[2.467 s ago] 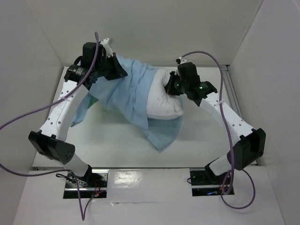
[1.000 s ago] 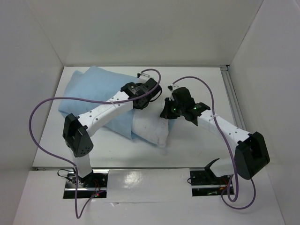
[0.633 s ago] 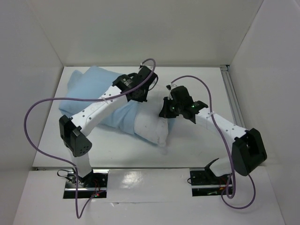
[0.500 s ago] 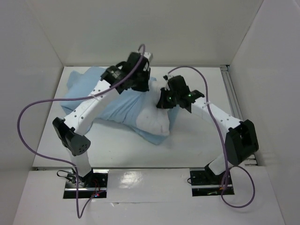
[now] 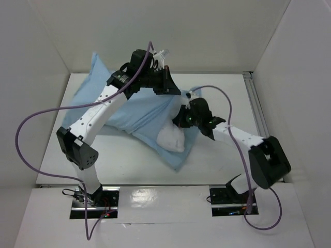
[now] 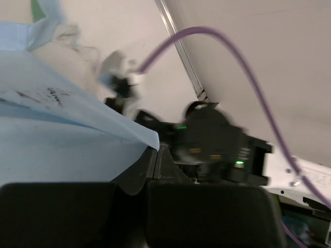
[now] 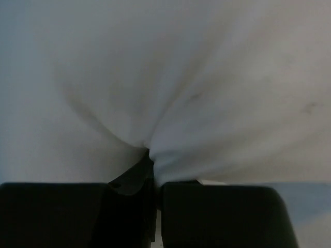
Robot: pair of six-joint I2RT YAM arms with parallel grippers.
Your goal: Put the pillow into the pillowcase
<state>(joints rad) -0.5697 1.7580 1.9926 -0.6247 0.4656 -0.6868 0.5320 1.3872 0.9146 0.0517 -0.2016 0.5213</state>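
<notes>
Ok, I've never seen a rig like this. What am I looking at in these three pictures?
Two robot arms are bolted at the near edge of a white table. The overhead picture looks down from behind them, with the left arm on the left and the right arm on the right. The other two pictures come from a camera on each wrist, looking along that arm's own fingers. On the table lies a white pillow, mostly under a light blue pillowcase. The left fingers are shut on an edge of the pillowcase. The right fingers are shut on a pinch of the pillow's fabric.
</notes>
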